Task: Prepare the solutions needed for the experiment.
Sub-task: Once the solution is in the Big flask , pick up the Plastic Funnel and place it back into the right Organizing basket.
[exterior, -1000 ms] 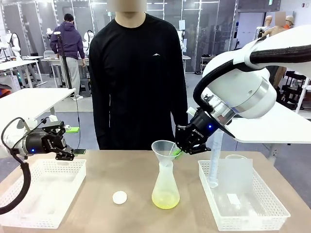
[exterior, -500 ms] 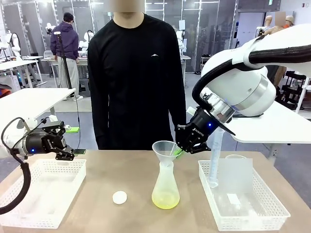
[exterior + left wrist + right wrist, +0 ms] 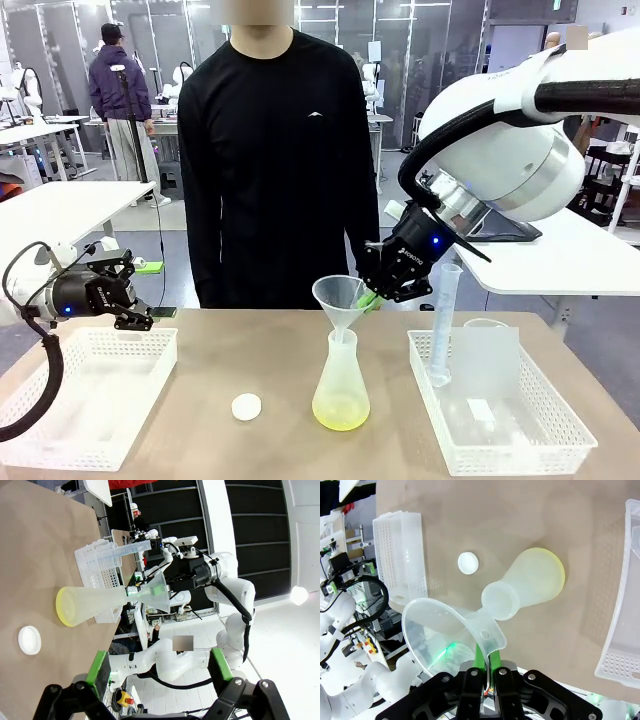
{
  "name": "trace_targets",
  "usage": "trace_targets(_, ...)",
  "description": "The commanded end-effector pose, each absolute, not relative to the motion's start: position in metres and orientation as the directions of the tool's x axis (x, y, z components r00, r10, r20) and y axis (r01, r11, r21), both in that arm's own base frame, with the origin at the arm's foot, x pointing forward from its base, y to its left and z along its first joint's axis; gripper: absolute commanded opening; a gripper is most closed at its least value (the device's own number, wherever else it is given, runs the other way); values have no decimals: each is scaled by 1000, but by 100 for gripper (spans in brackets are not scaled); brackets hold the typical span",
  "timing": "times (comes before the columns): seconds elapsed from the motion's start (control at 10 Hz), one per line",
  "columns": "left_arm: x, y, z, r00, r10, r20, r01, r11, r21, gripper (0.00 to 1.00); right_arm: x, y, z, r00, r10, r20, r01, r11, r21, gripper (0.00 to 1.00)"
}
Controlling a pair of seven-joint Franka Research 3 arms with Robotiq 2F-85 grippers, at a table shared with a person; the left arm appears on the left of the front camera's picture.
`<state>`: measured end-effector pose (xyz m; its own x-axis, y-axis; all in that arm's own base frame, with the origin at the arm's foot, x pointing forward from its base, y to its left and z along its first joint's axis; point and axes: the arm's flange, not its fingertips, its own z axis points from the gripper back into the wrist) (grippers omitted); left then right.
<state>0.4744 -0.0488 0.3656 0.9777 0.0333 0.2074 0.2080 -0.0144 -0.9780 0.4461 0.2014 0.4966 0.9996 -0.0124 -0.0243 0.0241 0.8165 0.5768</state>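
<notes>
The solution lies as a shallow yellow-green layer in the bottom of a frosted conical flask that stands upright near the middle of the tabletop. A clear funnel sits over the flask's mouth with its stem reaching down to the neck; whether the tip is inside or just above the opening cannot be told. The right gripper holds the funnel from the right, its jaws pressed fully together on the tab at the funnel's rim, as the right wrist view shows. To the left of the flask, a small white disc lies flat on the tabletop. A graduated cylinder stands in the white basket on the right and looks empty. The left gripper hangs over the far edge of the white basket on the left, jaws spread wide with nothing between them. A person stands at the far side. Some liquid appears to be already poured. The funnel probably has yet to be set aside, and any further mixing or topping up seems still to come.
</notes>
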Motion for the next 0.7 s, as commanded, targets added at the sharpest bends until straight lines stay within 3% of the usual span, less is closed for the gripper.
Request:
trace_targets(0.0,473,-50,369,975,44,216,217,-23,-976,100,430,204,507,1000,-19,17,6,828,561,0)
trace_targets(0.6,473,-50,369,975,44,216,217,-23,-976,100,388,191,568,987,-15,163,-74,848,524,0)
